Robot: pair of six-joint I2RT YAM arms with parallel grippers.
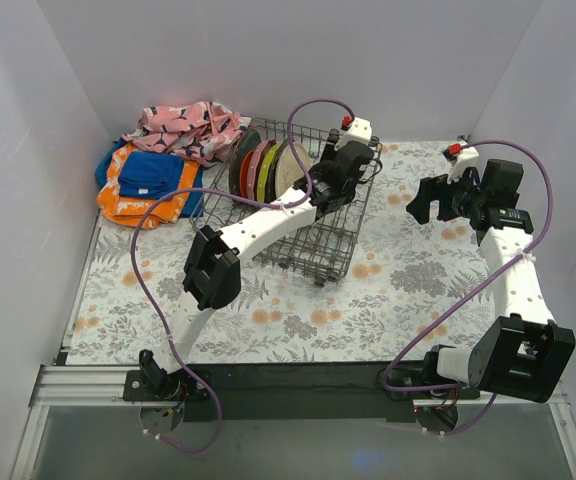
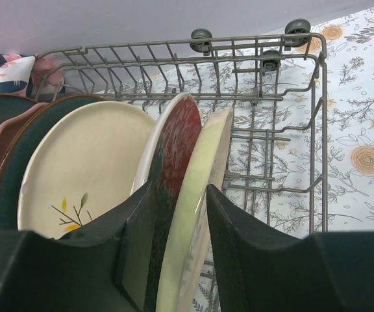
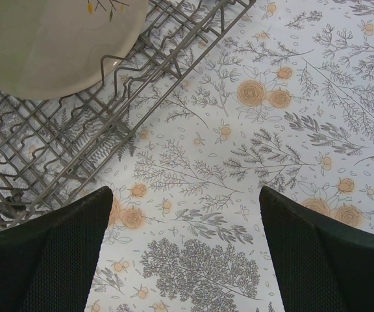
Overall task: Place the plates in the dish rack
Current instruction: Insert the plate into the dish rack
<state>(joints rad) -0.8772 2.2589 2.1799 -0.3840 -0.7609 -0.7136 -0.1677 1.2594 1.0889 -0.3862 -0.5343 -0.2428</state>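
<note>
The dish rack (image 1: pixel 360 225), a dark wire basket, sits at the back middle of the table. Several plates (image 1: pixel 263 165) stand upright in a row at its left end. In the left wrist view I see a cream plate with a sprig (image 2: pixel 83 169), a red plate (image 2: pixel 180 136) and a pale cream-green plate (image 2: pixel 206 162) standing in the rack (image 2: pixel 320 130). My left gripper (image 2: pixel 180 187) (image 1: pixel 318 180) is part open around the near rim of the pale plate, one finger on each side. My right gripper (image 1: pixel 423 200) (image 3: pixel 186 192) hangs open over the tablecloth, right of the rack (image 3: pixel 76 149), holding nothing.
Folded cloths lie at the back left: a pink one (image 1: pixel 183 125) and a blue and orange one (image 1: pixel 148 180). A floral tablecloth (image 1: pixel 408 280) covers the table. White walls close in the left, back and right sides.
</note>
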